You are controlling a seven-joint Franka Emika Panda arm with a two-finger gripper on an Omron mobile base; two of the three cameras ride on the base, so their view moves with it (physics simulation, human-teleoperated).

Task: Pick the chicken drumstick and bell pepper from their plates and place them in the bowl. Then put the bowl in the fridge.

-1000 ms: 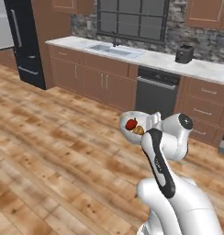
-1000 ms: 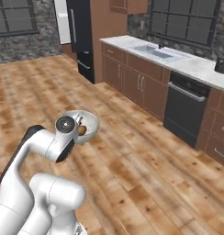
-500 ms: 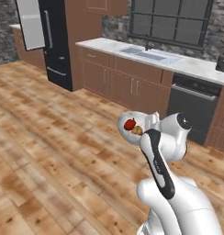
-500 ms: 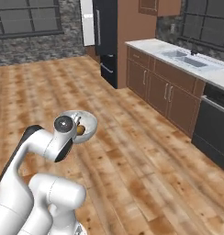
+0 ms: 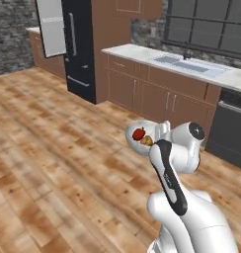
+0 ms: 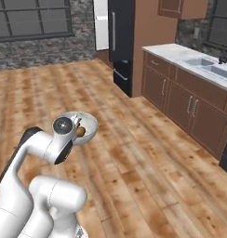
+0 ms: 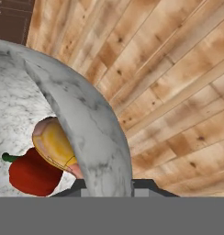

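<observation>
Above the wooden plank floor (image 5: 53,163), the tool (image 7: 109,186) is clenched on the rim of the round white marbled bowl (image 7: 93,124), carried in the air well short of the tall black fridge (image 5: 79,49), whose pale door (image 5: 51,27) stands open. Inside the bowl lie the glossy red bell pepper (image 7: 31,174) and the golden-brown chicken drumstick (image 7: 56,147), touching each other. No brand, label or writing can be read anywhere. Brown wooden cabinets under a pale bench (image 6: 180,53) with a sink line the wall.
</observation>
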